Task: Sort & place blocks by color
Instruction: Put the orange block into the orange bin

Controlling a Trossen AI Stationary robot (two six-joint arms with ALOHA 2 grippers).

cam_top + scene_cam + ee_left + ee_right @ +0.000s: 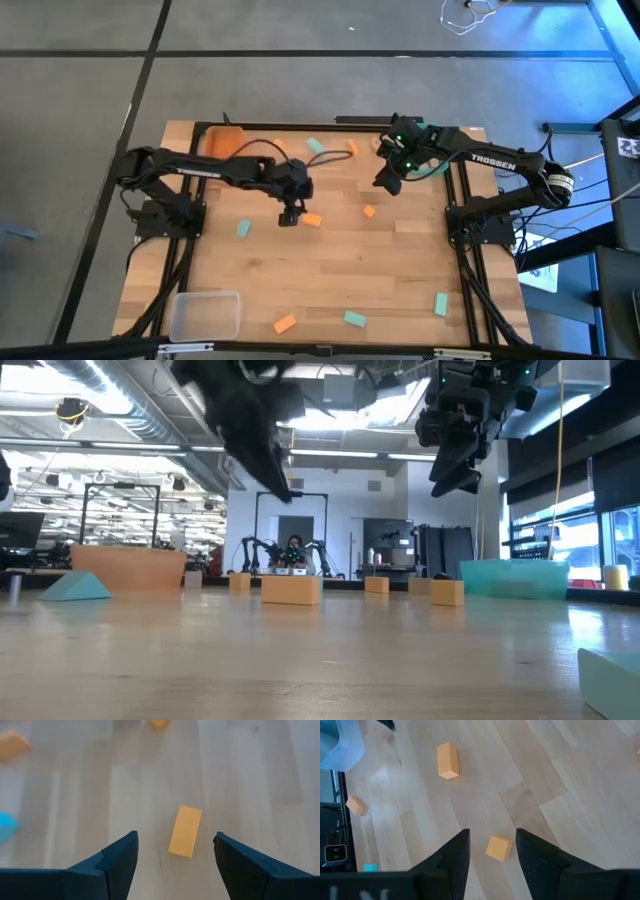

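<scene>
High view first: my left gripper [290,214] hangs at centre frame with its fingers spread and nothing between them, just beside an orange rectangular block [312,220] on the wooden table [400,270]. I judge this the approach to a pick. My right gripper [388,181], upper right of centre, is part open and empty, above a small orange cube [369,211]. The orange bin [222,143] sits upper left, the teal bin [437,160] upper right, the clear bin [204,315] lower left; teal and orange blocks are scattered about.

Low view: both grippers hang clear above the tabletop; matte, squared orange blocks stand along the middle.

Left wrist view: the orange block [185,831] lies flat, slightly skewed, between the open fingers [117,865]. Next I'd descend and turn to square up before closing.

Right wrist view: the cube [498,847] sits between those fingers [452,857].
</scene>
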